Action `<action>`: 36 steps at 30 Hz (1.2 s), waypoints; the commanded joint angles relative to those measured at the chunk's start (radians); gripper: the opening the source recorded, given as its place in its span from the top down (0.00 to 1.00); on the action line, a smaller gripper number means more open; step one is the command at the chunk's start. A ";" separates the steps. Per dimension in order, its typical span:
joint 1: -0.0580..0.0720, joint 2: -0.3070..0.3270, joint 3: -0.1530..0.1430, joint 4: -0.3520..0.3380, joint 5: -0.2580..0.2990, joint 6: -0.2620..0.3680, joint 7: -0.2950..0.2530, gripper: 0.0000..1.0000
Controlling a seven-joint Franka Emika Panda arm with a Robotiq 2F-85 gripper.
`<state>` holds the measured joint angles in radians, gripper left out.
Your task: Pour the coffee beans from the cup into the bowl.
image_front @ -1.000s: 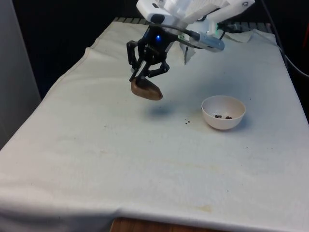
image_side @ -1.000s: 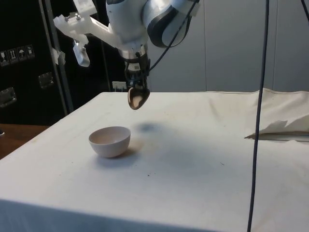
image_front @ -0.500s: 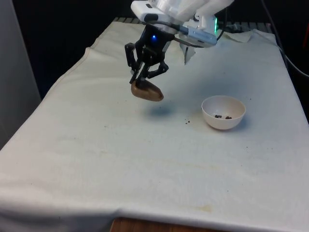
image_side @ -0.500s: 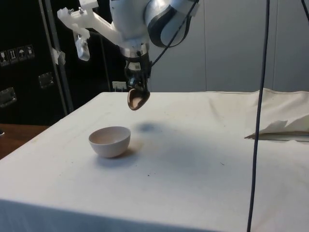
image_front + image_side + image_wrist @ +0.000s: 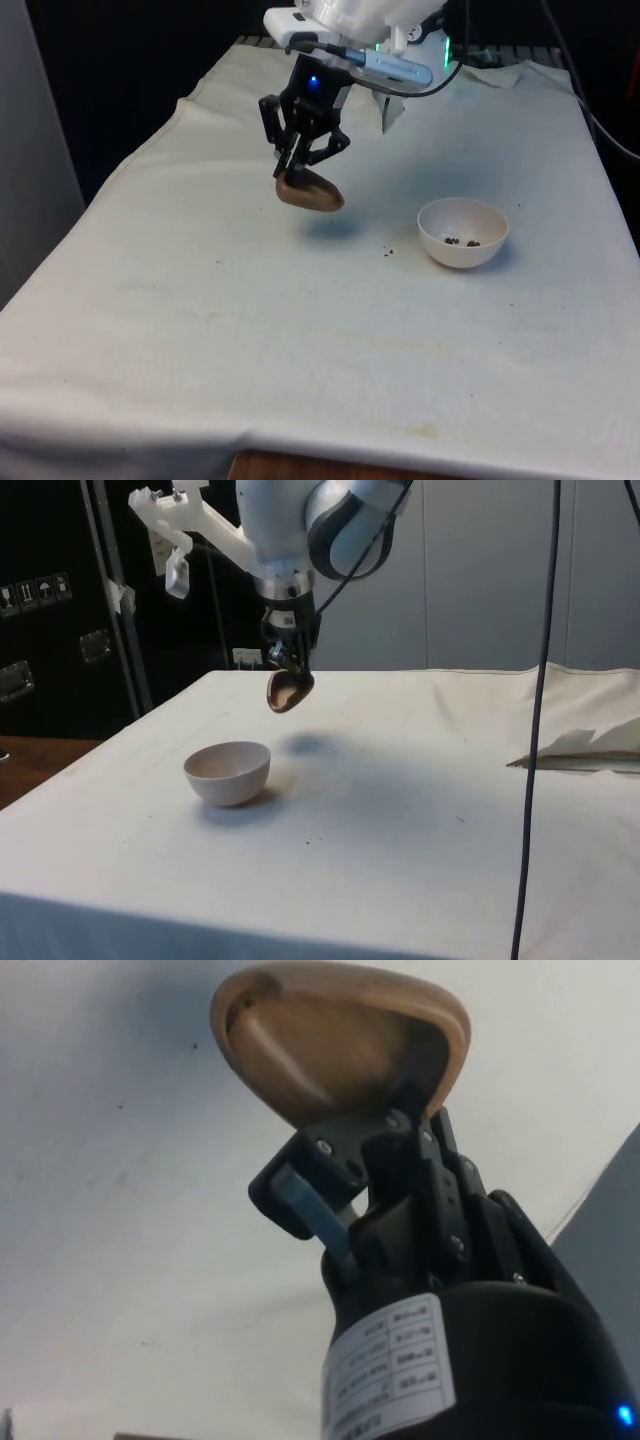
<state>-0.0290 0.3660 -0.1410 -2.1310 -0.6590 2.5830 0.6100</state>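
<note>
Gripper (image 5: 303,172) clamped on the rim of a smooth wooden cup (image 5: 310,191), tilted, above the cloth-covered bench (image 5: 300,320). Round white bowl (image 5: 462,233) well apart, few beans (image 5: 461,241) inside. Gripper label unreadable.

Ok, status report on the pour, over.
Tool shut on tilted brown wooden cup, held above the cloth. Small white bowl holds a few beans, apart from cup. Nothing between them.
</note>
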 commanded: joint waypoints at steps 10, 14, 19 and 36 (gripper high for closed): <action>-0.012 -0.002 0.008 -0.027 0.113 0.034 -0.058 1.00; -0.011 0.006 0.008 -0.026 0.148 0.040 -0.064 1.00; -0.012 0.016 0.011 -0.026 0.191 0.048 -0.067 1.00; -0.010 0.036 0.015 -0.025 0.321 0.049 -0.072 1.00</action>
<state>-0.0280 0.4030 -0.1400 -2.1510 -0.3590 2.6250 0.5510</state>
